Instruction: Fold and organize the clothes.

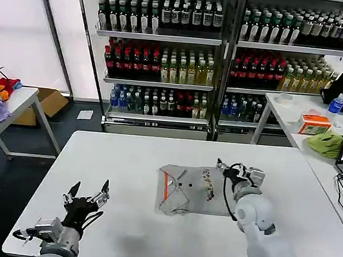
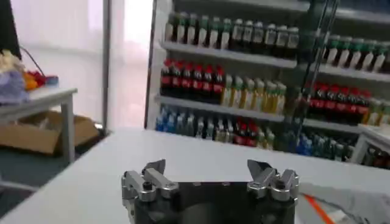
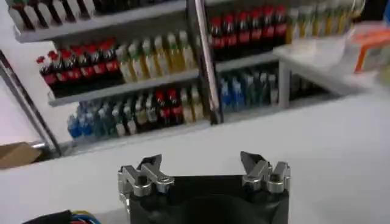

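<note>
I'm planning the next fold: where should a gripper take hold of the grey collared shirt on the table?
Probably at the shirt's edge nearest the right gripper, which is open beside it. The shirt lies flat and partly folded, so a low pinch from the robot's right suits. The left gripper is open, farther off.

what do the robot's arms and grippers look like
Both grippers, left and right, have black bodies with silver metal finger mounts and dark pointed fingertips. The right arm is a smooth white shell with a rounded joint; black cables loop at each wrist.
</note>
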